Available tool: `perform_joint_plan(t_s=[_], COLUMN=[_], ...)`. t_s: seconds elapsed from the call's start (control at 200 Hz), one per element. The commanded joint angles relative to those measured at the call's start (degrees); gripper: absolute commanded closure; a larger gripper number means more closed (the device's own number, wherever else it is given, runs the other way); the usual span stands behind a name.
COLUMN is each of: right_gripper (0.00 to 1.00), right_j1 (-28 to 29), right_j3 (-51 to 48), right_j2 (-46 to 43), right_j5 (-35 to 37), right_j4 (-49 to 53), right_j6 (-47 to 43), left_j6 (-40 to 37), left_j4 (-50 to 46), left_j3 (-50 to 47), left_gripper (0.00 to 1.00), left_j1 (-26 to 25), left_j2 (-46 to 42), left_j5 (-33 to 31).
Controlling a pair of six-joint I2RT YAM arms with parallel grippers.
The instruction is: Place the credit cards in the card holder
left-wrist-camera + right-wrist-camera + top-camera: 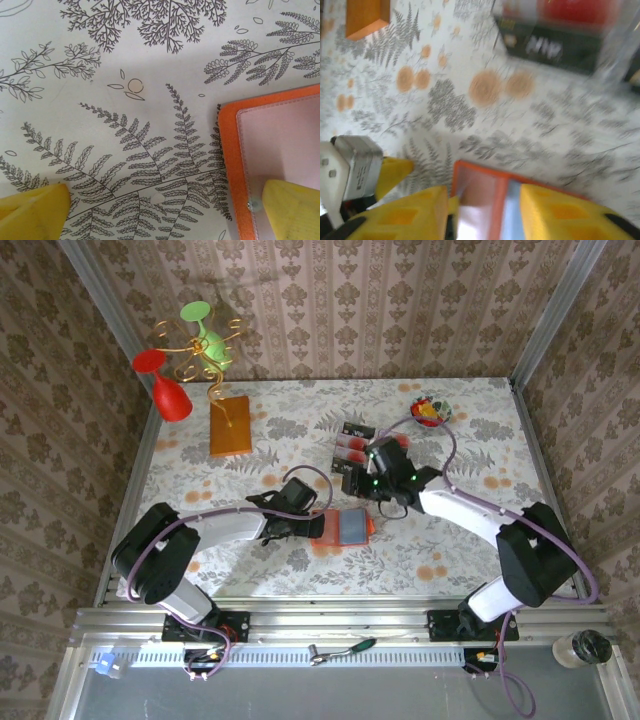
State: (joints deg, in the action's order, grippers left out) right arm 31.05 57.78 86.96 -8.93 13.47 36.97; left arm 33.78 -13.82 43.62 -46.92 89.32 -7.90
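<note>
Left wrist view: you see the left gripper (165, 200) spread wide, one finger over the pale inside of the card holder (270, 150), the other over the bare table (150, 60). The right gripper (482, 200), jaws apart, is up in the air past the opened holder's edge. The credit cards (355, 447) lie just beyond it.

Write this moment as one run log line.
left tool open across card holder edge | right tool open | credit cards on table

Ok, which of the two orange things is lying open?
The flat wallet, spread to show its grey-blue inside. The other is a solid block, farther back on the left.
</note>
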Motion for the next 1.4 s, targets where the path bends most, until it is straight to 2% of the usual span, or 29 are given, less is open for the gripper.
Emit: perform_joint_plan(t_s=[0.0,0.19,0.315,0.85,1.06,1.215,1.395], right_gripper=[0.5,0.48,0.49,0.53,0.53,0.55,0.67], right_j1=[-2.68,-4.77,-4.85,-4.94,-5.12,-5.21,-5.11], right_j3=[5.48,14.32,19.39,25.28,25.21,24.87,23.02], right_j2=[0.2,5.75,10.91,22.81,24.23,24.96,23.13], right_j5=[6.74,12.72,16.61,24.84,26.24,23.76,20.36], right_j4=[14.76,23.58,26.88,28.21,27.92,28.45,28.32], right_j6=[-13.98,-25.11,-29.36,-34.11,-34.91,-35.29,-34.61], left_j6=[-1.51,-1.49,-1.57,-1.18,-1.25,-1.09,-1.0], left_j4=[-2.53,-2.22,-2.34,-1.93,-1.72,-1.65,-1.64], left_j3=[0.4,0.35,0.67,0.87,0.73,0.59,0.74], left_gripper=[0.0,0.0,0.0,0.0,0.0,0.0,0.0], left_j1=[-0.15,-0.14,-0.19,-0.14,-0.17,-0.16,-0.19], left_j2=[0.77,0.95,1.19,1.64,1.87,1.87,1.89], left_j5=[-2.07,-2.12,-2.2,-1.62,-1.5,-1.55,-1.48])
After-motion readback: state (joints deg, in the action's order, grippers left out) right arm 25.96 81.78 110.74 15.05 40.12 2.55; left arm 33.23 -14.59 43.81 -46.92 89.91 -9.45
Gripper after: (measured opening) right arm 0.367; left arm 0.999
